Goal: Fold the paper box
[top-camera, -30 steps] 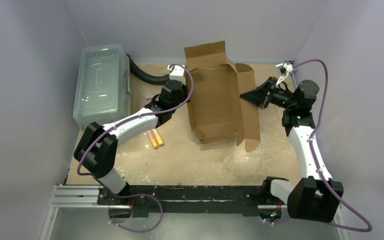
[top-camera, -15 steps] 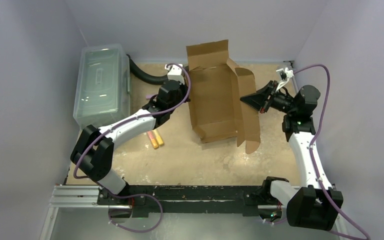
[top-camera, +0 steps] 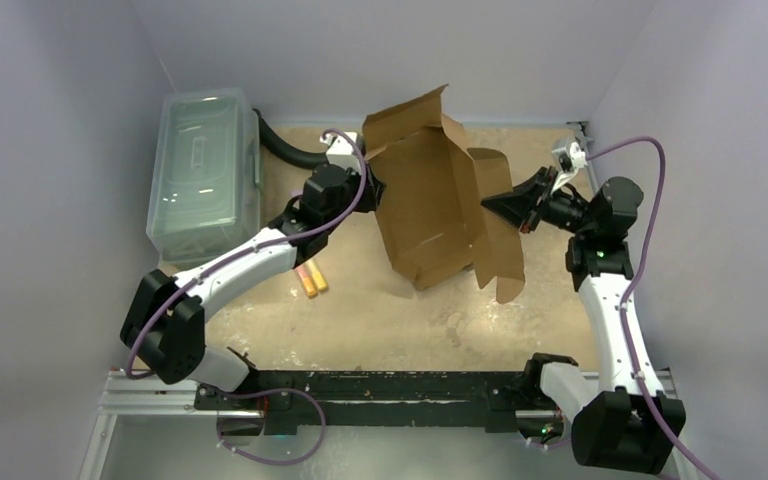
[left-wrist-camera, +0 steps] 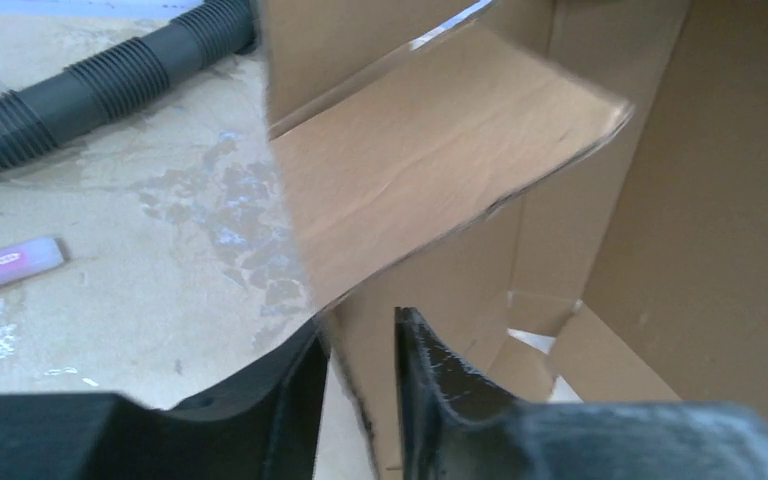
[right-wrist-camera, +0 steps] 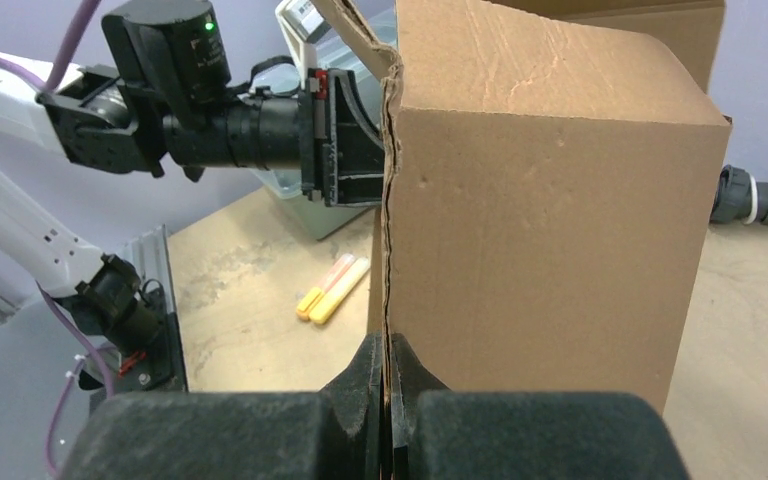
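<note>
The paper box (top-camera: 425, 205), a brown cardboard mailer with open flaps, is held tilted above the table, its long top flap leaning back left. My left gripper (top-camera: 375, 188) straddles the box's left wall; in the left wrist view its jaws (left-wrist-camera: 358, 325) stand close together with the cardboard (left-wrist-camera: 440, 180) between them. My right gripper (top-camera: 488, 200) is shut on the box's right wall; in the right wrist view its fingers (right-wrist-camera: 387, 345) pinch the wall's edge, with the brown panel (right-wrist-camera: 550, 220) filling the right side. The box's floor is partly hidden by the raised walls.
A clear plastic lidded bin (top-camera: 203, 165) stands at the back left. A black ribbed hose (top-camera: 285, 150) lies behind the left arm. Two yellow-orange markers (top-camera: 309, 277) lie left of the box. A pale pink marker (left-wrist-camera: 5, 265) lies near the hose. Enclosure walls surround the table.
The box has tilted and turned, its top flap swinging left and its near end swinging right. Both grippers stayed on its walls; the left gripper rose a little.
</note>
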You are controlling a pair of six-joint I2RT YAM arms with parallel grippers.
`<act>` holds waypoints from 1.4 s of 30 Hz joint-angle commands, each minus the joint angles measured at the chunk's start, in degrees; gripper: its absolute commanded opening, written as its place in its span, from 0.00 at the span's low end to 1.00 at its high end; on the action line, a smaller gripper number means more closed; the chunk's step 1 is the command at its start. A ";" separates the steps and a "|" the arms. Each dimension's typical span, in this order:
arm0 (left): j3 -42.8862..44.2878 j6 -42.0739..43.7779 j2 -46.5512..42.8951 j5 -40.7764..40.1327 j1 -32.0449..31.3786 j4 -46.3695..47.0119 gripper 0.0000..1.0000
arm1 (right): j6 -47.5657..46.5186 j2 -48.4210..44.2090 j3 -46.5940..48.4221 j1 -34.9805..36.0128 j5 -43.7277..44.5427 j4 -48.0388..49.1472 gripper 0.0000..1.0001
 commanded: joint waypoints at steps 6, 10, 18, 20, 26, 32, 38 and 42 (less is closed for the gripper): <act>-3.02 -1.37 -7.42 12.14 3.33 -1.61 0.52 | -11.32 -3.36 1.29 -0.62 -0.02 -7.35 0.00; -3.47 -2.17 -11.32 16.24 6.38 -4.75 0.68 | -13.15 -3.30 2.22 -2.50 -0.48 -9.19 0.00; 0.60 2.54 -19.69 15.74 8.44 -18.35 0.83 | -16.93 -3.33 4.52 -4.29 -1.25 -13.52 0.00; 2.22 3.56 -22.03 15.37 9.14 -19.64 0.87 | -17.61 -3.33 4.64 -4.39 -1.50 -14.11 0.00; 10.28 1.97 -19.89 26.49 15.88 -16.44 0.92 | -19.21 -3.34 4.90 -4.53 -2.59 -14.96 0.00; 15.64 -8.51 -13.47 41.26 26.15 -5.68 0.91 | -19.96 -3.43 5.03 -4.58 -2.69 -15.35 0.00; 16.38 -18.25 -4.66 46.05 30.43 1.02 0.90 | -19.96 -3.27 5.03 -4.58 -3.22 -15.35 0.00; 15.92 -22.71 2.71 50.20 30.24 6.75 0.86 | -19.92 -3.25 5.02 -4.57 -3.41 -15.35 0.00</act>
